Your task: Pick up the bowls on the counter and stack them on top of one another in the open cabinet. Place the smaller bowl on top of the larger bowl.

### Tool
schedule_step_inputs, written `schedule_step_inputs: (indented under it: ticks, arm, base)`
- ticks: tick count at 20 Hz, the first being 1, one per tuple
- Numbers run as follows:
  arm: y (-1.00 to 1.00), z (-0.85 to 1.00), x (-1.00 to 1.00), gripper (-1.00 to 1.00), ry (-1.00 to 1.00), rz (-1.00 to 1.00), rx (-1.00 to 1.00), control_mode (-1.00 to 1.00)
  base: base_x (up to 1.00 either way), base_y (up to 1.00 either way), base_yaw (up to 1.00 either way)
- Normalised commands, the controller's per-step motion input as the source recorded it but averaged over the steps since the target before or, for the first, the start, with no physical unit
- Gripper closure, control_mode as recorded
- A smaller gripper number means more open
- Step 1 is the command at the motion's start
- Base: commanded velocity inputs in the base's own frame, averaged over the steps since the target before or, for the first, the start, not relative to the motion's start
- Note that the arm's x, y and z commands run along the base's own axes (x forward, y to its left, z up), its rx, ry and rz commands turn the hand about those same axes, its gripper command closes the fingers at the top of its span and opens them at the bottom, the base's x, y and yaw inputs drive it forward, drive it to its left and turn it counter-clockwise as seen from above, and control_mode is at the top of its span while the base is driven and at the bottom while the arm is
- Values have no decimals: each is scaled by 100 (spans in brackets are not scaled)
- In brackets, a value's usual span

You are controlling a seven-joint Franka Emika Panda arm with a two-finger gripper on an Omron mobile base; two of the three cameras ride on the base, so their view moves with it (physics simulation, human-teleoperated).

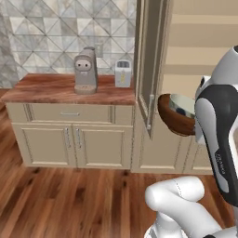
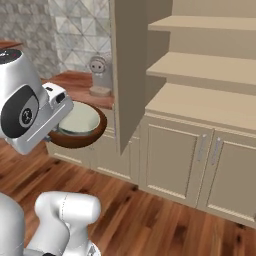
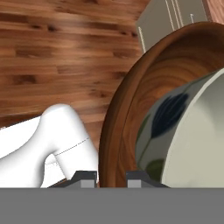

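Smaller bowl (image 2: 79, 120) nested inside larger bowl (image 2: 95, 134). Larger bowl in air, left of open cabinet (image 2: 200, 102), beside its door. Coffee machine (image 1: 85, 70) on tabletop (image 1: 51, 89), farther left of cabinet.

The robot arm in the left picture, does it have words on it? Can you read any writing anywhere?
Robot arm: a short line of pale letters runs down its black band, too small and blurred to read.
Coffee machine and toaster on the counter: no writing to read.
Larger bowl and open cabinet: none.
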Motion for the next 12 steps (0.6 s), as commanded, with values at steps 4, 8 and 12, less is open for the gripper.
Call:
schedule_step_inputs:
  ticks: [4, 8, 12]
  arm:
    - [0, 0, 0, 100, 0, 0, 0, 100]
    - [0, 0, 0, 100, 0, 0, 0, 100]
    - [0, 0, 0, 100, 0, 0, 0, 100]
  base:
    - [-18, -51, 3]
    - [-14, -49, 2]
    - [-6, -47, 0]
